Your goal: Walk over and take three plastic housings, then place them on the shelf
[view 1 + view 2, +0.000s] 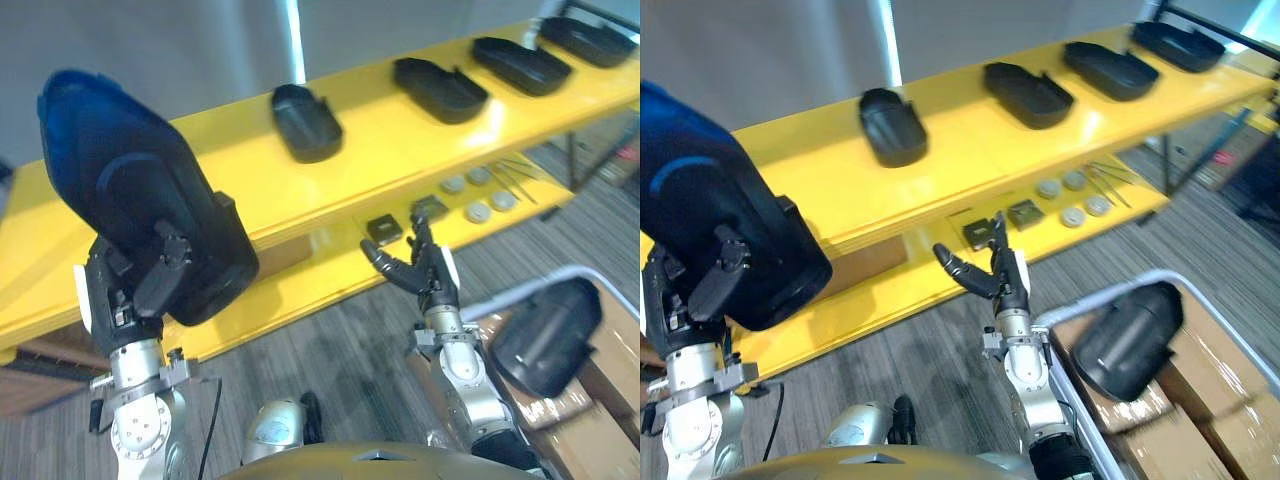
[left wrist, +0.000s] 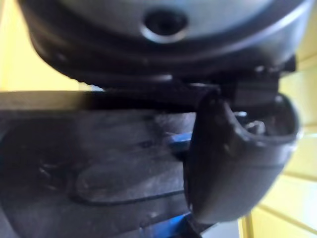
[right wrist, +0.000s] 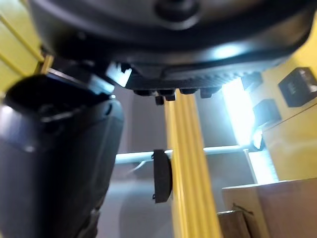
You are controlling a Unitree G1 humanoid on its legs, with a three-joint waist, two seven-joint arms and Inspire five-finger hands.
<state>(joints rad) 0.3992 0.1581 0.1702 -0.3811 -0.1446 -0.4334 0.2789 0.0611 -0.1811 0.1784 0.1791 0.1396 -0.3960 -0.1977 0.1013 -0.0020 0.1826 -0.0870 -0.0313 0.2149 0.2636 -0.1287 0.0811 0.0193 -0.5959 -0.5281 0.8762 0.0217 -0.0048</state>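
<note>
Yellow boards make up the shelf (image 1: 400,160), which is seen slanting across both eye views, with a lower board (image 1: 300,285) set below and in front of the upper one. Grey striped carpet (image 1: 330,350) is seen on the floor before it.

A large black plastic housing (image 1: 140,190) is held up at the left, in front of the shelf's near end and clear of the boards. It is gripped by the left hand (image 1: 125,290), whose fingers (image 1: 165,265) are curled over its lower face. In the left wrist view the thumb (image 2: 233,153) is seen pressed against the same dark shell.

Four more housings are laid in a row along the upper board, well apart from one another: the nearest housing (image 1: 305,122), the second housing (image 1: 440,90), the third housing (image 1: 520,65) and the farthest housing (image 1: 588,40), all with the hollow side up.

A further housing (image 1: 545,335) is seen tilted on top of cardboard boxes (image 1: 1200,420) at the lower right, beside the right arm.

The right hand (image 1: 435,285) is raised upright just in front of the lower board's edge. Its fingers (image 1: 385,262) are spread wide and straight, and nothing is gripped by them.

On the lower board, past the right hand, small parts are laid out: two black square parts (image 1: 384,229), four round grey discs (image 1: 478,212) and a few thin rods (image 1: 520,175).
</note>
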